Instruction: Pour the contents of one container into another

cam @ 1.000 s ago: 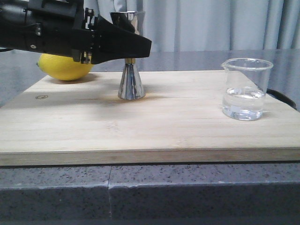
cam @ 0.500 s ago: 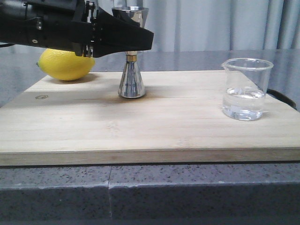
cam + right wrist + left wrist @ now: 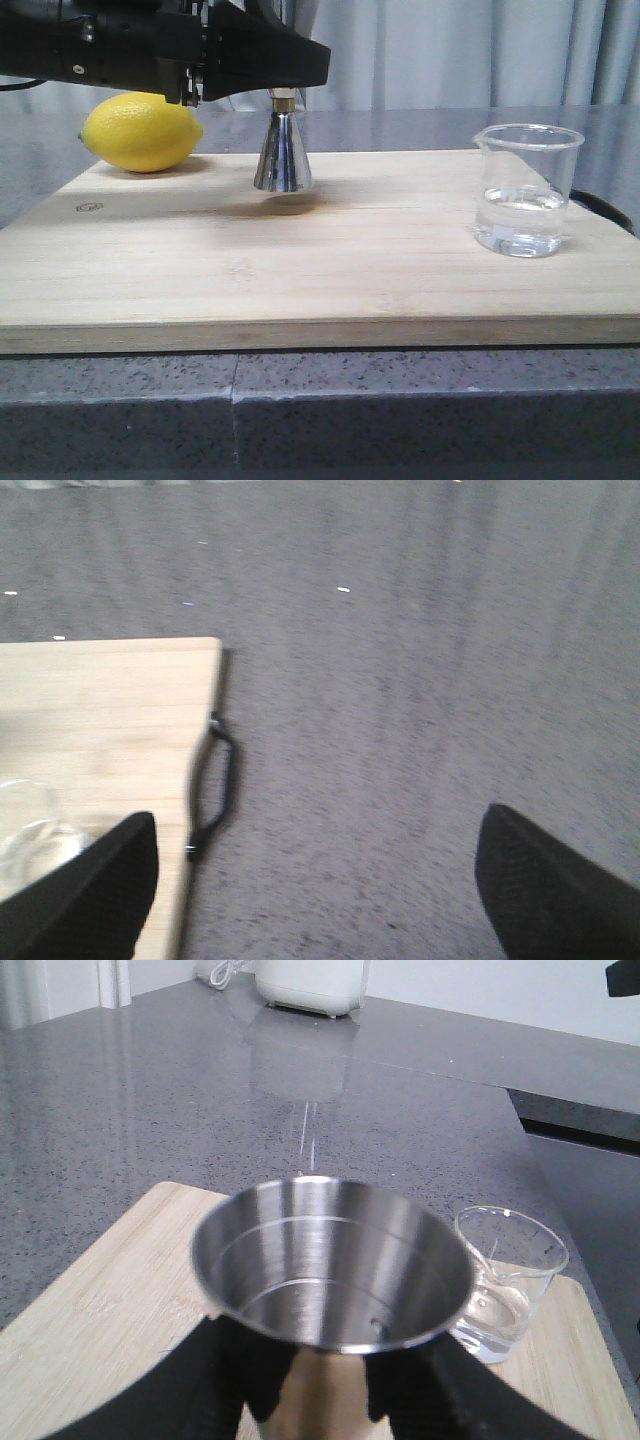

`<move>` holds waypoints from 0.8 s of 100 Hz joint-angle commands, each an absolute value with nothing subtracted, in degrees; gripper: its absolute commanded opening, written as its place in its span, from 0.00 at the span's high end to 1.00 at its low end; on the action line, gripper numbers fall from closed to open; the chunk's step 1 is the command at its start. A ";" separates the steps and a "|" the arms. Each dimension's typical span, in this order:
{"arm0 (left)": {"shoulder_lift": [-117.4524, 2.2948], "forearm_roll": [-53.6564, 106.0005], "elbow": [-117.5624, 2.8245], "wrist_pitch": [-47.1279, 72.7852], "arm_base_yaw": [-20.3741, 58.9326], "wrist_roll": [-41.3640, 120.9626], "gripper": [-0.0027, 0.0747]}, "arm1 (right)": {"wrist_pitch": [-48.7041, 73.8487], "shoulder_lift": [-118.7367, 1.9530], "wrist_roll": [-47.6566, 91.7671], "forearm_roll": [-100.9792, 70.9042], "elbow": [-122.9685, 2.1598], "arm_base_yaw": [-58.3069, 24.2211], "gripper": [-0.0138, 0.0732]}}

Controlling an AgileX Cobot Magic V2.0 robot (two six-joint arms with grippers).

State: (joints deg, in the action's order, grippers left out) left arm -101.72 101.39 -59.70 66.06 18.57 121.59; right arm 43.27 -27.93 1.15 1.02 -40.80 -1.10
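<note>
We see the lower cone and neck of the jigger [image 3: 283, 152] in the front view; its upper cup is partly hidden behind the left gripper [image 3: 268, 62], and the arm is cut off by the frame's top and left edges. Left wrist view fills that in: jigger mouth up, looks empty, black fingers [image 3: 215, 1380] clamped on either side below the rim. Its base sits clear of the cutting board [image 3: 320, 260], shadow underneath, so we read it as lifted and held upright.

Beaker [image 3: 526, 190] stands near the board's right edge, part full of clear liquid, well apart from the jigger. Printed marks too faint to read.

Right gripper [image 3: 318, 880]: only two finger tips show in its wrist view, spread wide, nothing between them, over the grey counter [image 3: 420, 680] just off the board's handle [image 3: 213, 790]. Not visible in the front view.

Lemon [image 3: 140, 131] at the board's back left corner, near the jigger. Board middle between jigger and beaker is bare.
</note>
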 commanded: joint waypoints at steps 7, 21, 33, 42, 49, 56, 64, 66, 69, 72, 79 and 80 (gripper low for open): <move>-99.60 106.02 -61.40 72.24 19.15 120.96 0.66 | 37.48 -31.95 10.62 -7.89 -44.23 -0.78 0.19; -99.60 106.02 -61.40 72.24 19.15 120.87 0.66 | 39.12 -37.27 16.09 -11.43 -48.14 -0.78 0.19; -99.60 106.02 -61.40 72.17 19.15 120.87 0.66 | 43.22 -42.40 16.92 -11.43 -53.13 -0.78 0.19; -99.60 106.02 -61.40 72.17 19.15 120.87 0.66 | 46.51 -46.25 16.92 -11.43 -56.87 -1.72 0.19; -99.60 106.02 -61.40 72.17 19.15 120.87 0.66 | 48.83 -48.90 16.92 -11.16 -59.50 -4.17 0.19; -99.60 106.02 -61.40 72.17 19.15 120.87 0.66 | 51.04 -51.53 16.92 -9.42 -61.79 -8.15 0.19; -99.60 106.02 -61.40 72.12 19.15 120.87 0.66 | 53.18 -54.26 16.92 -6.59 -64.22 -13.73 0.19; -99.60 106.02 -61.40 72.12 19.15 120.87 0.66 | 53.65 -54.95 16.92 -5.80 -64.56 -14.58 0.19; -99.60 106.02 -61.40 72.12 19.15 120.87 0.66 | 54.37 -55.85 16.92 -4.77 -65.37 -16.51 0.19; -99.60 106.02 -61.40 72.12 19.15 120.87 0.66 | 54.93 -56.97 16.92 -4.26 -65.92 -17.79 0.19; -99.60 106.02 -61.40 72.12 19.15 120.87 0.66 | 55.40 -58.83 16.63 -4.15 -66.70 -19.67 0.19; -99.60 106.02 -61.40 72.12 19.15 120.87 0.66 | 55.40 -58.97 16.51 -4.15 -66.69 -19.77 0.19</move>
